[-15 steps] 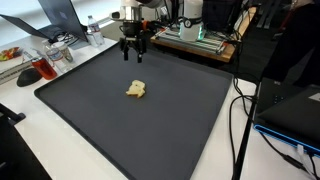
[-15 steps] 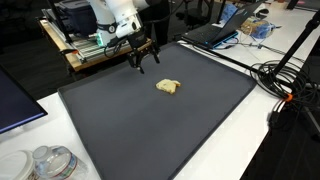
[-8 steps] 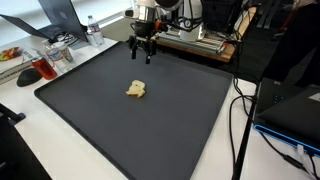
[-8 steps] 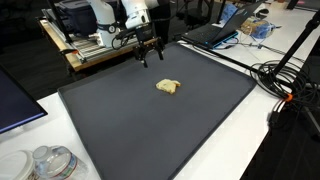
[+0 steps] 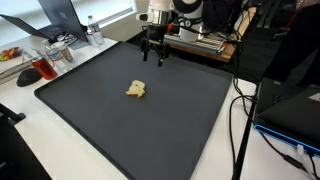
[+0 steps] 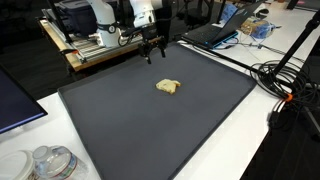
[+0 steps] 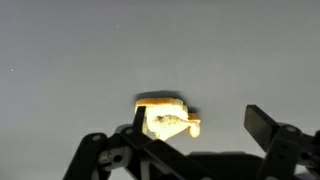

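A small pale yellow, lumpy object (image 5: 136, 90) lies on the dark grey mat (image 5: 90, 110) near its middle; it shows in both exterior views (image 6: 168, 87) and in the wrist view (image 7: 167, 117). My gripper (image 5: 156, 59) hangs open and empty above the mat's far edge, apart from the object. It also shows in an exterior view (image 6: 153, 54). In the wrist view the object sits between the two dark fingers (image 7: 195, 135), far below them.
A wooden board with equipment (image 5: 200, 40) stands behind the mat. Laptops (image 6: 215, 30), cables (image 6: 285, 85), a clear container (image 5: 60, 55) and a plastic bottle (image 6: 50, 162) lie around the mat on the white table.
My gripper has moved sideways along the mat's far edge, rightward in both exterior views. The yellow object has not moved.
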